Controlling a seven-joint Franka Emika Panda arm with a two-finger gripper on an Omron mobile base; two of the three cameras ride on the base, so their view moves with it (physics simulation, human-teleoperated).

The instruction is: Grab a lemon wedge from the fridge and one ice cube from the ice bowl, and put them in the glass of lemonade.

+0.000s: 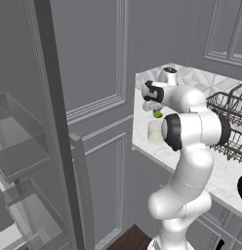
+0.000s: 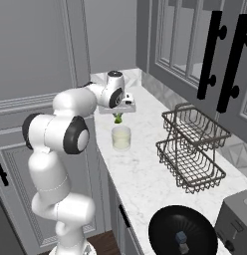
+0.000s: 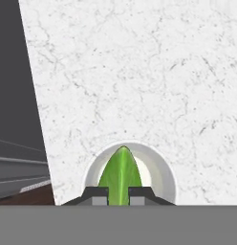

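My gripper hangs straight above the glass of lemonade on the white marble counter and is shut on the lemon wedge, a small green-yellow piece just over the rim. The hand view looks down past the wedge, pinched between the fingertips, into the glass below. From the left the wedge sits over the glass. The fridge stands open at far left with clear bins. The black ice bowl holds an ice cube.
A two-tier wire rack stands on the counter right of the glass, a toaster beyond the bowl. Grey panelled cabinets with black handles hang above. The counter edge drops off to the left of the glass.
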